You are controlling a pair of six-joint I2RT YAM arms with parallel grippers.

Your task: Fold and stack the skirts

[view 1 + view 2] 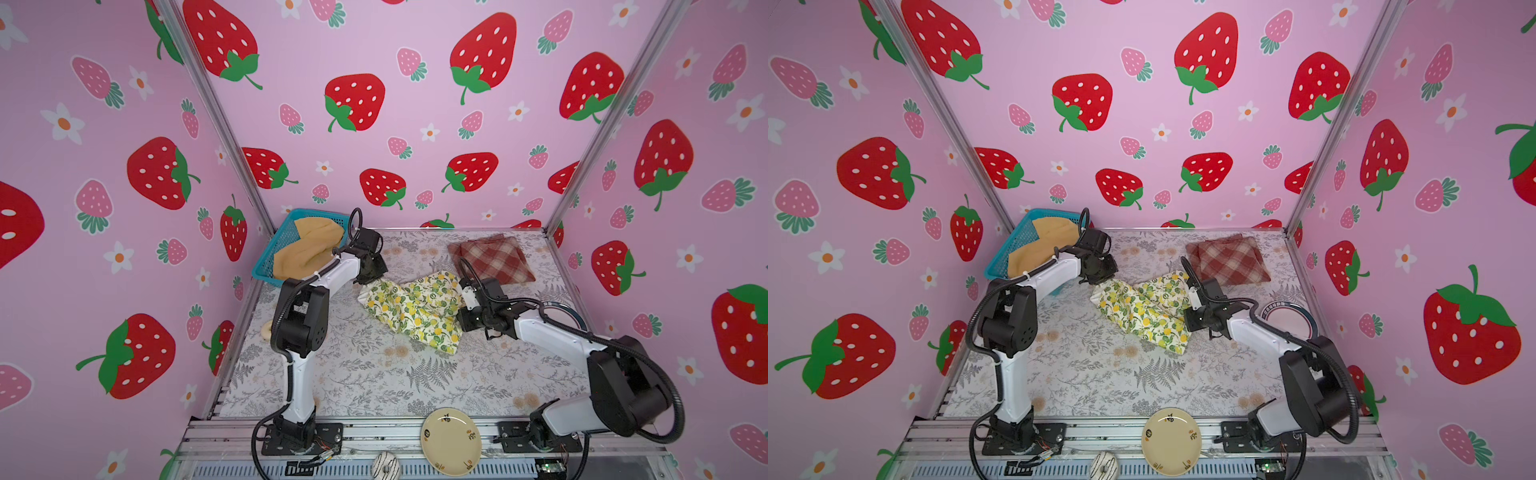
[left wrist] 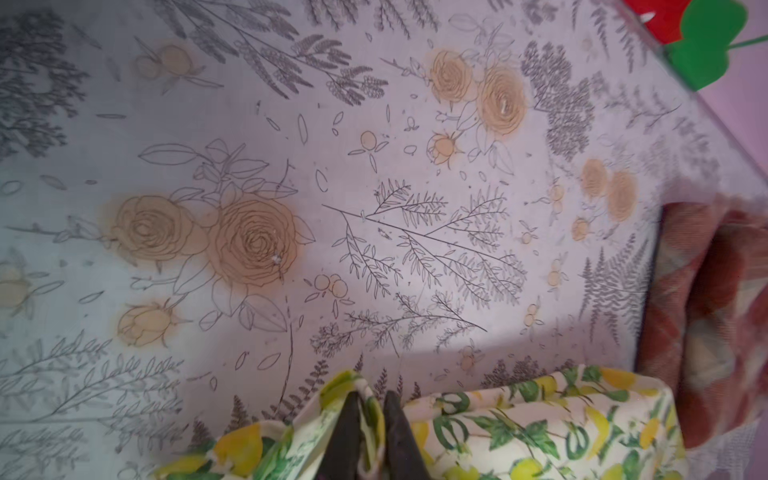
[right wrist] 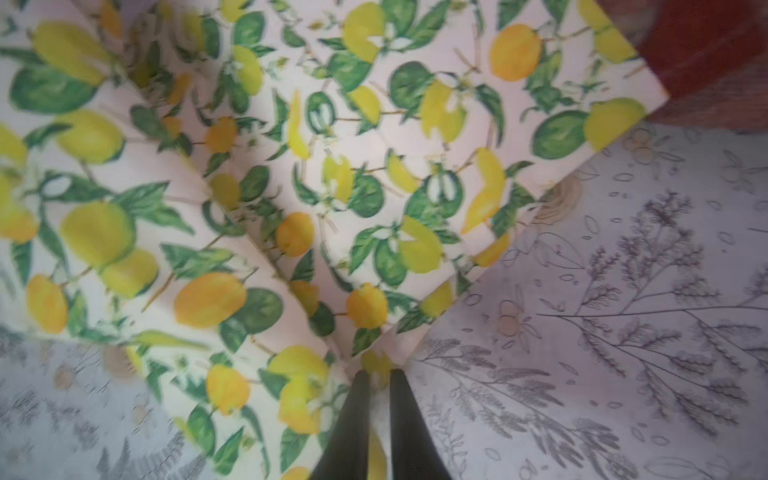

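Note:
The white lemon-print skirt lies rumpled at the table's middle, stretched between both arms. My left gripper pinches its left corner, and a fold of the cloth sits between the narrow jaws. My right gripper is shut on the skirt's right edge. The red-and-cream plaid skirt lies folded at the back right, just beyond the lemon skirt. The mustard-yellow skirt is heaped in the blue basket at the back left.
A cream plate and a striped doughnut rest on the front rail. A dark-rimmed plate lies by the right wall behind my right arm. A small ring sits near the left arm's elbow.

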